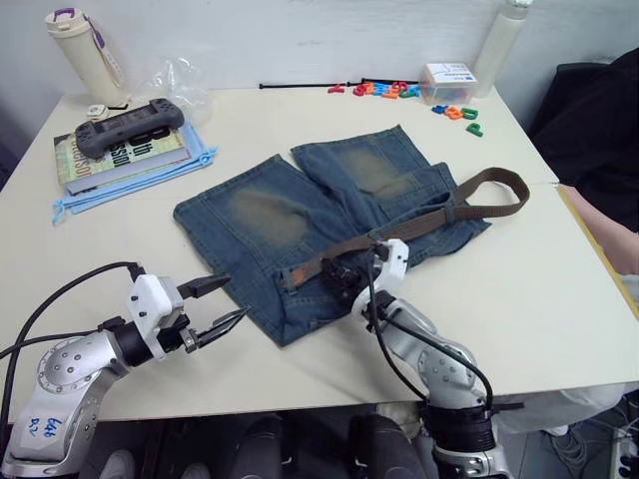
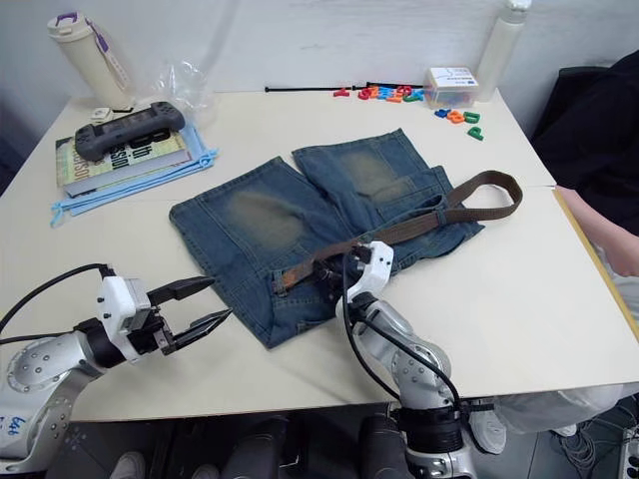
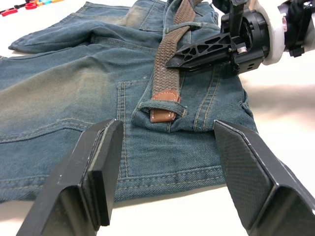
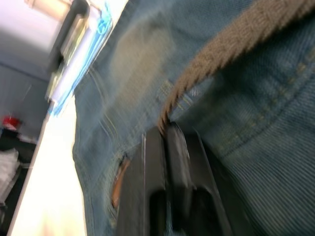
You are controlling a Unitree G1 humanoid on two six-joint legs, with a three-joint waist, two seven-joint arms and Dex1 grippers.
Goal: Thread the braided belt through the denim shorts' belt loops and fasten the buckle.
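Note:
The denim shorts (image 1: 260, 215) lie flat mid-table, waistband toward me. Along the waistband runs the braided belt (image 1: 399, 232); its far end curls in a loop off the shorts' right side (image 1: 504, 185). The belt's leather tip (image 3: 161, 116) pokes through one belt loop (image 3: 162, 104). My right gripper (image 1: 339, 271) is shut on the belt just behind that loop, and the strap comes out between its closed fingers (image 4: 165, 129). My left gripper (image 1: 235, 297) hovers open off the waistband's left corner, pointing at the belt tip. I cannot make out the buckle.
At the back left, a game controller (image 1: 130, 128) lies on books over a light blue cloth (image 1: 130, 185), near a bottle (image 1: 85, 50). Coloured letters (image 1: 389, 90), a plastic box (image 1: 449, 82) and a black cord (image 1: 300, 86) line the back. A person's arm (image 1: 609, 230) is at the right.

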